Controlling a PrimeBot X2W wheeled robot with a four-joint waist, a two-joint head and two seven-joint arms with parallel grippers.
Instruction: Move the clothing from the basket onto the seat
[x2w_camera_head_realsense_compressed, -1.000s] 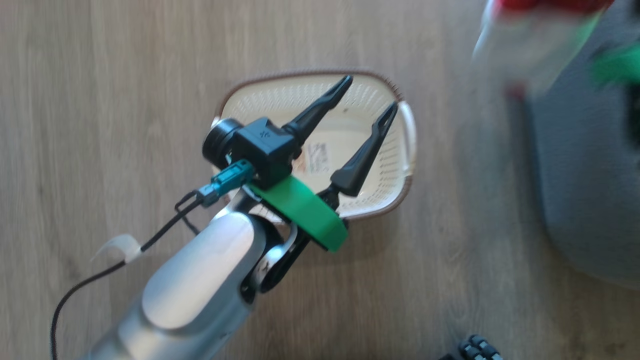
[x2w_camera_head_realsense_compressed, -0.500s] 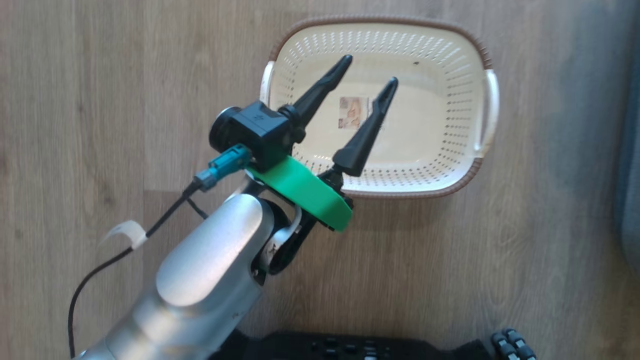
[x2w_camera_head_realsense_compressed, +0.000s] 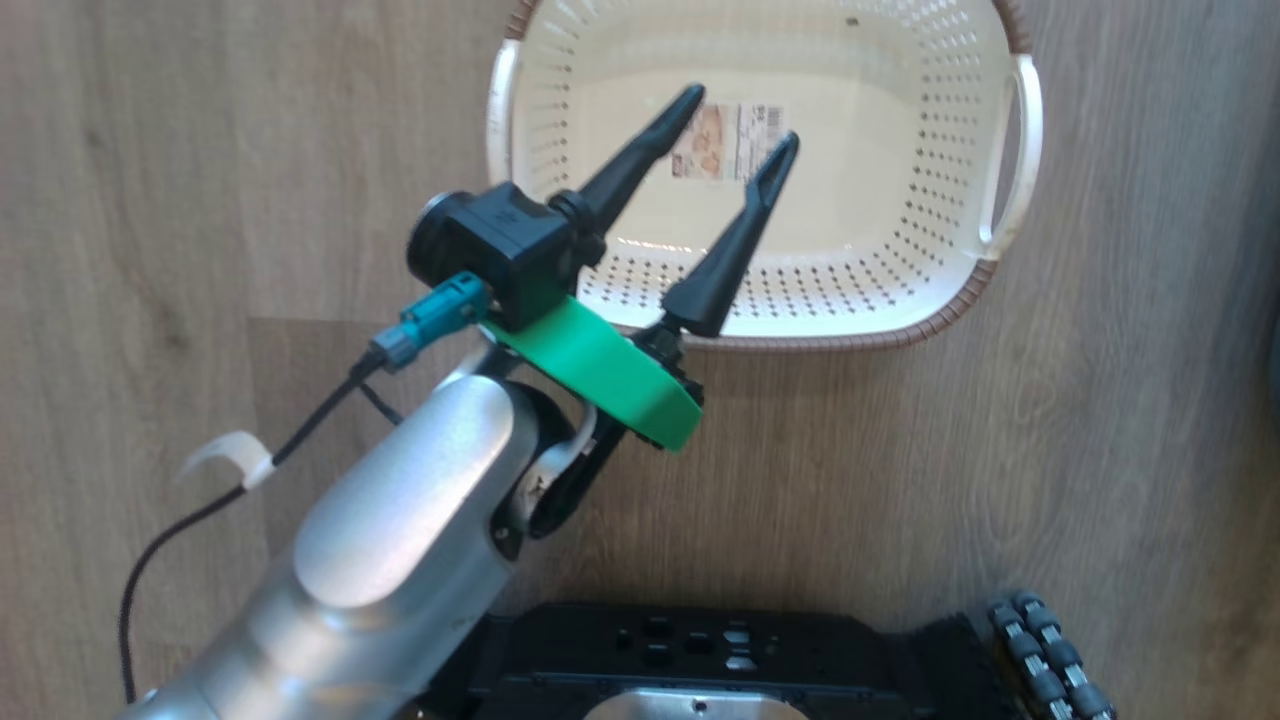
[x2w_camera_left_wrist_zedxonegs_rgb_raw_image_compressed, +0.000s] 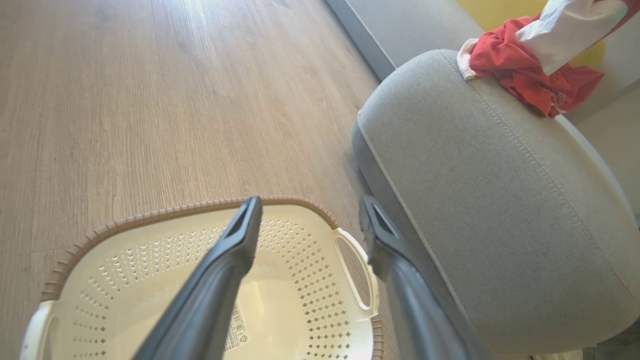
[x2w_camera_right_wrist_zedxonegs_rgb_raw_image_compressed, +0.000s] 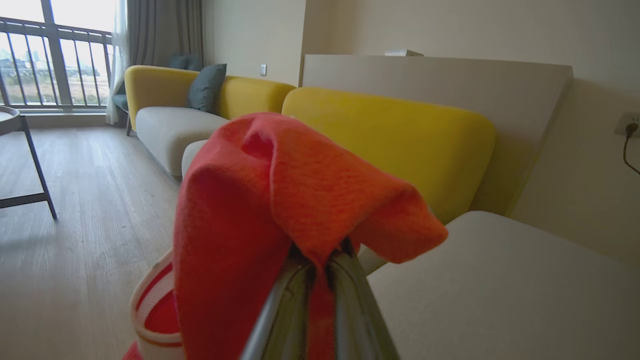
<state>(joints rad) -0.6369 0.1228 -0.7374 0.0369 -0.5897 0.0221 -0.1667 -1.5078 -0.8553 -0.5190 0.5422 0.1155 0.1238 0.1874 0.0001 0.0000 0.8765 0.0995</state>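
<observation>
A pale wood-plank floor (x2w_camera_head_realsense_compressed: 1100, 450) was laid under everything, and a yellow sofa back (x2w_camera_right_wrist_zedxonegs_rgb_raw_image_compressed: 390, 135) was seen against a cream wall. The basket (x2w_camera_head_realsense_compressed: 900, 250) was stood on that floor, its perforated cream walls and bare bottom exposed, with a label sticker (x2w_camera_head_realsense_compressed: 725, 140) stuck near the middle of its bottom. The left tool (x2w_camera_head_realsense_compressed: 742, 116) was held above the basket, reaching in over the near rim, its two dark fingers spread wide apart and nothing gripped between them. The robot's dark base (x2w_camera_head_realsense_compressed: 700, 640) was seen on the floor just short of the basket's near rim. The seat (x2w_camera_left_wrist_zedxonegs_rgb_raw_image_compressed: 500, 200) was placed just beside the basket, on the side of one handle; whether the two touched could not be told. The clothing (x2w_camera_left_wrist_zedxonegs_rgb_raw_image_compressed: 525, 75) was found well away from the basket, held up in red folds over the seat's top towards its far end. The right tool (x2w_camera_right_wrist_zedxonegs_rgb_raw_image_compressed: 320, 257) was closed tight on a fold of that red fabric, which was draped over its fingertips, with a white-banded edge hanging below. Its distance from the basket could not be told.
</observation>
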